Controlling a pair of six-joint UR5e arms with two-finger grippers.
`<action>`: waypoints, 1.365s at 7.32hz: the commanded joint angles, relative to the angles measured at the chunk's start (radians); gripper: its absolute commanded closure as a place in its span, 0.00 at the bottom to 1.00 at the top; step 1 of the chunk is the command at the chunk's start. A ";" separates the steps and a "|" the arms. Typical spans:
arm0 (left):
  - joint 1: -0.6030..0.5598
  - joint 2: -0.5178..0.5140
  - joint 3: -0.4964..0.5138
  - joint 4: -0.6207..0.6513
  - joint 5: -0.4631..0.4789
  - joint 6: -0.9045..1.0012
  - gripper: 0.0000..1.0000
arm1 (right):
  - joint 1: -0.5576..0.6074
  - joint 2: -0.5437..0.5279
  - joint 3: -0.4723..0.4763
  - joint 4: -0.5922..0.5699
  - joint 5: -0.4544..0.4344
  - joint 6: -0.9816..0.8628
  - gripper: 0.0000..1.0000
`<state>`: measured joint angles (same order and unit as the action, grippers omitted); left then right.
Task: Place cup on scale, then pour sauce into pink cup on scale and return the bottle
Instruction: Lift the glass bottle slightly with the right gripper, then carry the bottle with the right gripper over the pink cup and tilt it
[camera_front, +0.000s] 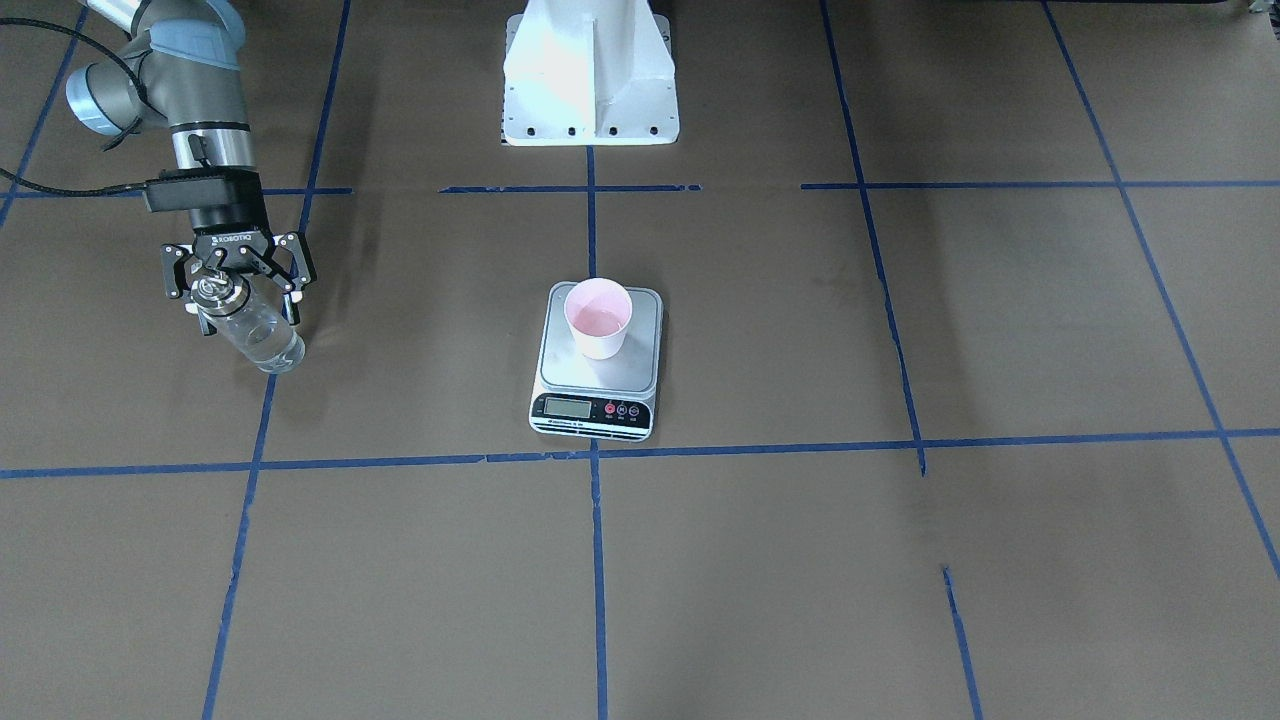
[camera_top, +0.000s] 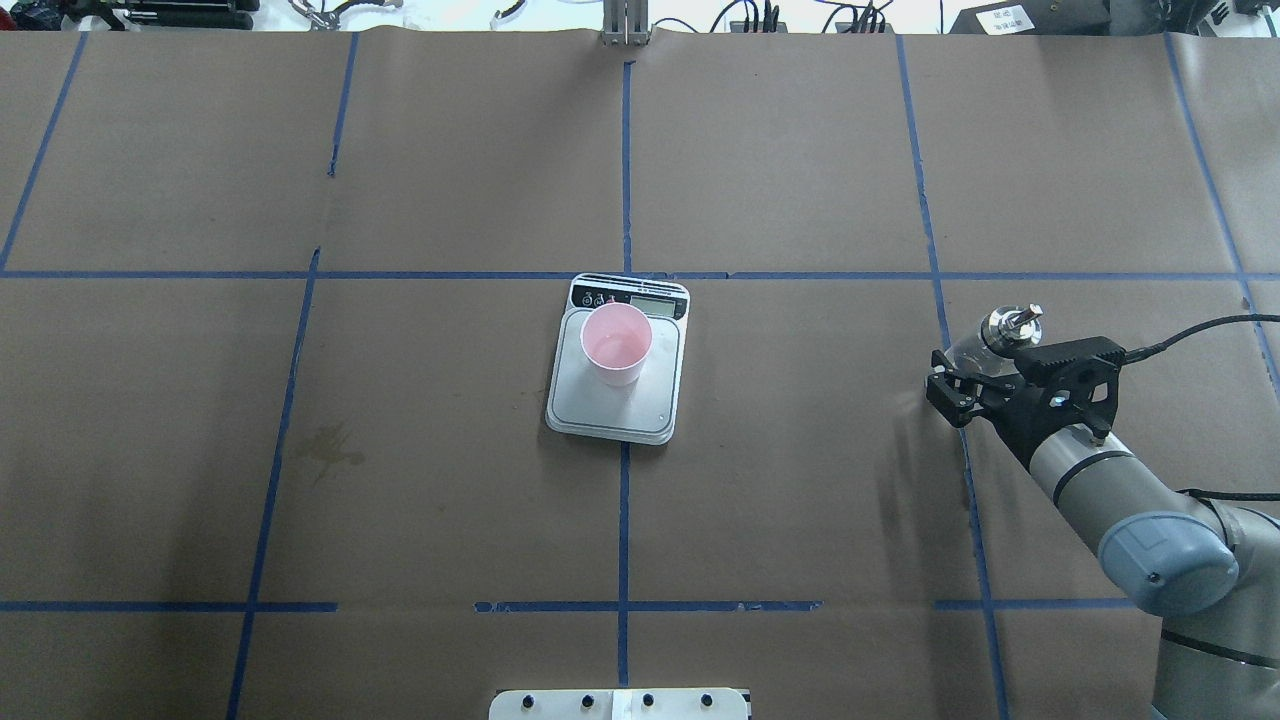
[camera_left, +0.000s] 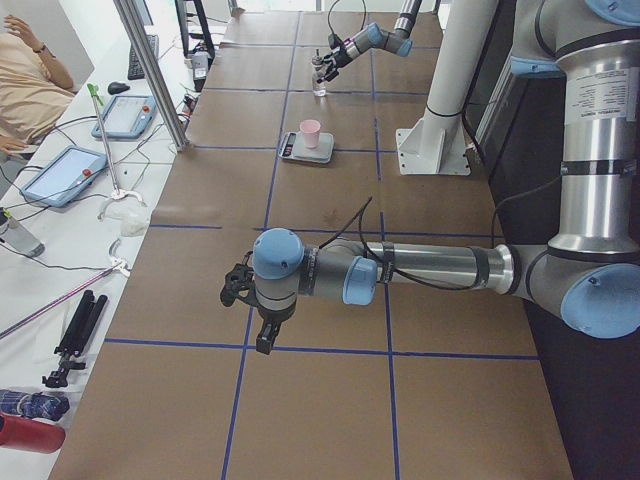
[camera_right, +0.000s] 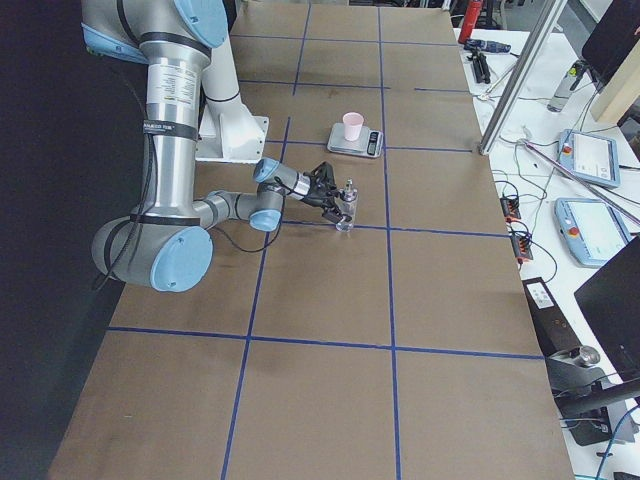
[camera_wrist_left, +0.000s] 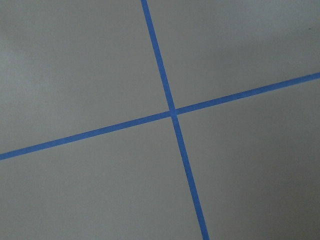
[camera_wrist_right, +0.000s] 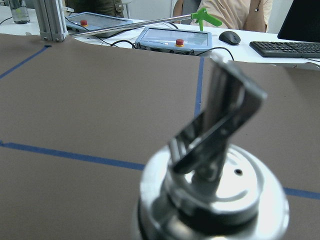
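Looks like pick-up time: right gripper (camera_front: 238, 292) still open, closing on small clear glass bottle (camera_front: 262, 338), well away from pink cup (camera_top: 616, 343) sitting on steel scale (camera_top: 617, 400) (left gripper's state: open), so close fully on it before lifting.

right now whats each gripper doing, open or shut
Right gripper: fingers still open around the bottle, which stands upright off to the side of the scale.
Left gripper: seen only in the left side view, open.
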<state>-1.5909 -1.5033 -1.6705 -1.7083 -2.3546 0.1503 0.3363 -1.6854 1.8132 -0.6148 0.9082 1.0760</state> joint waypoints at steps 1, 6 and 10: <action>0.000 0.000 0.000 -0.001 0.000 0.000 0.00 | 0.004 0.009 -0.002 0.001 0.000 0.002 0.61; 0.000 0.000 -0.002 -0.001 0.001 0.000 0.00 | 0.038 0.027 0.012 0.001 -0.035 -0.058 1.00; 0.000 0.000 -0.005 0.003 0.001 0.000 0.00 | 0.065 0.171 0.003 -0.032 -0.022 -0.082 1.00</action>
<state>-1.5908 -1.5034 -1.6745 -1.7060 -2.3532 0.1505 0.3892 -1.5377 1.8175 -0.6356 0.8784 1.0011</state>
